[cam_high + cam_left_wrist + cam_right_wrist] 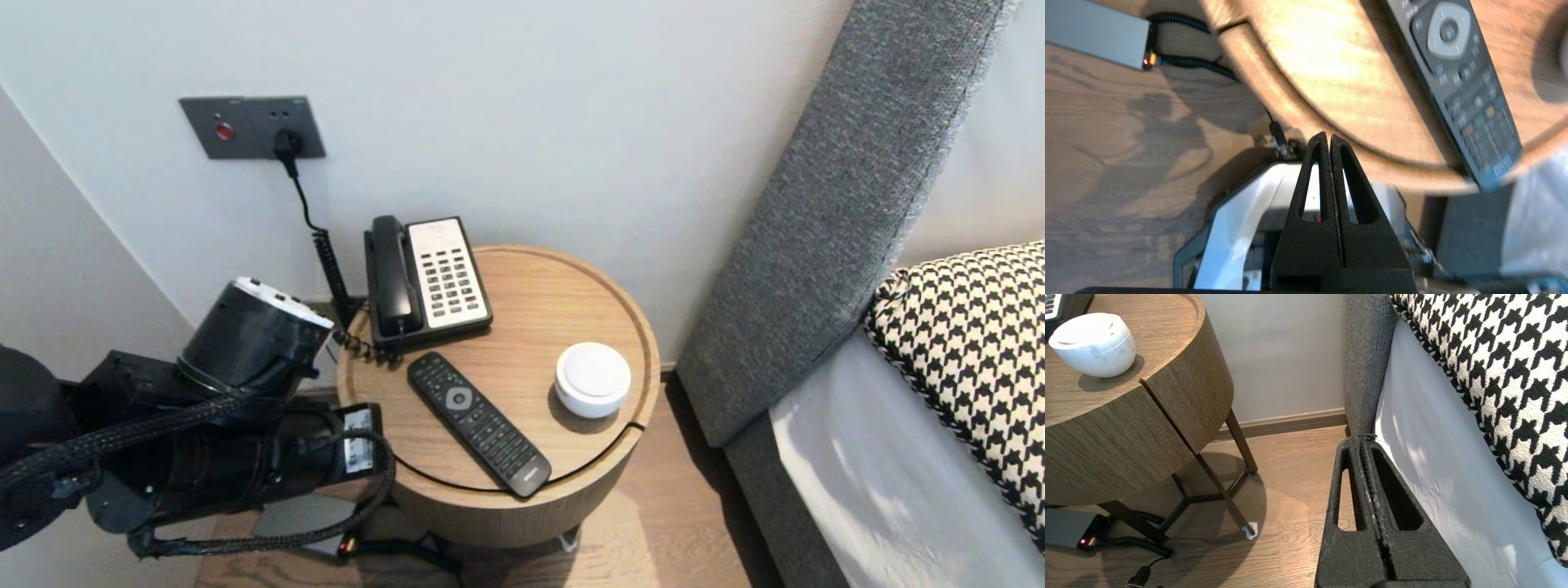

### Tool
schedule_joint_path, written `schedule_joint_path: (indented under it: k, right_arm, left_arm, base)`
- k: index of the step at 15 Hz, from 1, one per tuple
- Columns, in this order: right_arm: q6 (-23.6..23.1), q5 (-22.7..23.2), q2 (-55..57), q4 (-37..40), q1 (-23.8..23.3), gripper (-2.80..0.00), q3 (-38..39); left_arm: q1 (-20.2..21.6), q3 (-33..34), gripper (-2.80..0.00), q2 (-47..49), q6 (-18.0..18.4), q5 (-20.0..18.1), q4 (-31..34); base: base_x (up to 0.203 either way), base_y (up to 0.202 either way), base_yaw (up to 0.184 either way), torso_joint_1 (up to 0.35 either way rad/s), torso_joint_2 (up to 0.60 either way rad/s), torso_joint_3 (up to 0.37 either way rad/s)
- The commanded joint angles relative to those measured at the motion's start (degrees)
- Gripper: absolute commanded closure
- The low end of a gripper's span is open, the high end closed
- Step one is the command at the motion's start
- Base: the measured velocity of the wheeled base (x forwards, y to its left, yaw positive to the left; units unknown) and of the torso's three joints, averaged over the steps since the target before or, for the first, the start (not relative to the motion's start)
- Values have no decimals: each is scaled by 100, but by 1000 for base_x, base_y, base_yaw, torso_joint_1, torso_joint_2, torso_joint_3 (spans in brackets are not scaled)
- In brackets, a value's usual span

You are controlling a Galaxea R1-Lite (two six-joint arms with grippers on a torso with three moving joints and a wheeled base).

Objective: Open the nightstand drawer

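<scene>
**Left arm [245, 392].** Positioned at the near left of the round bedside table [649, 343]. The left gripper [1329, 136] has its two fingers pressed flat together and holds nothing. The tips are just off the table's near-left rim and touch nothing (the head view hides them behind the arm).

**Remote control [478, 423].** This is the object nearest the left gripper, to its right and clear of it. It lies flat and slantwise on the near half of the tabletop, with its near end at the rim.

**Right gripper [1361, 439].** Parked low at the right, just beside the white side of the mattress [1433, 457]. Its fingers are closed together and hold nothing.

**Surroundings.**
- A corded telephone [429, 278] stands at the far left of the tabletop.
- A white round device [593, 379] sits to the right of the remote control, apart from it.
- A grey headboard [841, 204] and a houndstooth pillow [971, 343] occupy the right.
</scene>
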Motion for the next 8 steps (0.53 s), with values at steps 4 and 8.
schedule_joint_path:
  k: [4, 8]
  right_arm:
    - [-1, 0, 4, -6, 1, 0, 158]
    - [-1, 0, -2, -6, 1, 0, 158]
  left_arm:
    - [-176, -79, 0, 523, -192, 151, -196]
    - [-281, -28, 0, 698, -289, 186, -313]
  base:
    - [0, 0, 0, 0, 0, 0]
    - [0, 0, 0, 0, 0, 0]
